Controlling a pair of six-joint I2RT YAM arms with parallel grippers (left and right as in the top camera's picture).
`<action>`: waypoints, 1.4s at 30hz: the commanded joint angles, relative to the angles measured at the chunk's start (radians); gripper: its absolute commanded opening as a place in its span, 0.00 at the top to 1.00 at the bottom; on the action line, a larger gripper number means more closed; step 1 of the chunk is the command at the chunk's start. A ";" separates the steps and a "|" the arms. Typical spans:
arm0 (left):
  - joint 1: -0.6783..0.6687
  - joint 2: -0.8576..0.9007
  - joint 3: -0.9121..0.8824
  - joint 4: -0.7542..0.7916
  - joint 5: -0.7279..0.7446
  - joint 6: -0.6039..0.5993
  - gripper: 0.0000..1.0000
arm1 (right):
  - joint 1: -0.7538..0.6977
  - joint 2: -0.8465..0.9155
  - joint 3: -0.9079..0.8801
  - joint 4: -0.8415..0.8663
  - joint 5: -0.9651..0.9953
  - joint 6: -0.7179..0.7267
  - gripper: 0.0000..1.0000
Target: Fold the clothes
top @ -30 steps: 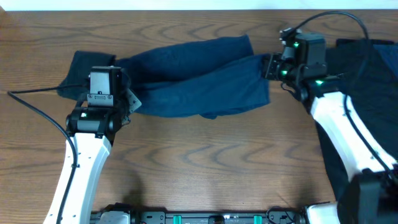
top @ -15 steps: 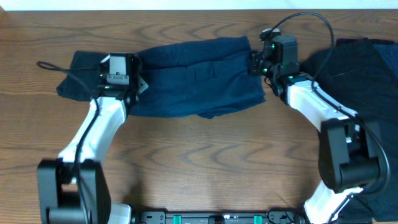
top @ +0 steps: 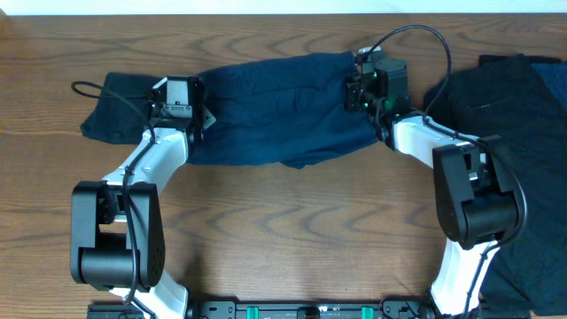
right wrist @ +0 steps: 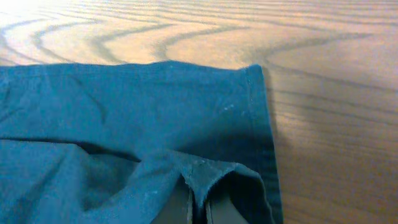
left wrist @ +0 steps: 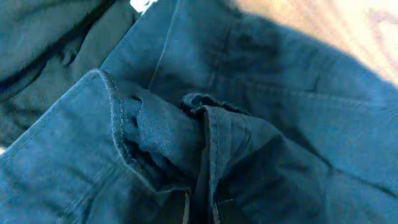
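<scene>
Left gripper (left wrist: 200, 210): jaws were closed tight, pinching a bunched fold of the navy garment (top: 275, 111) at its left end. Right gripper (right wrist: 198, 210): jaws likewise closed, nipping a raised bit of hem at the garment's right end, by its far corner. Navy garment: lay stretched between the two grips, long axis running left to right along the far edge of the table (top: 292, 230), each arm holding the end nearer to it. Any fold across that axis would, by judgement, need one end carried toward the other. One black garment (top: 115, 102): lay folded just beyond the left grip, toward the far left corner. Other black garments (top: 523, 115): were heaped at the right edge, apart from the navy piece.
</scene>
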 commanded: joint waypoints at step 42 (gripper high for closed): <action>0.001 0.097 0.002 -0.100 0.088 0.013 0.94 | -0.009 -0.004 0.018 -0.398 0.052 -0.002 0.99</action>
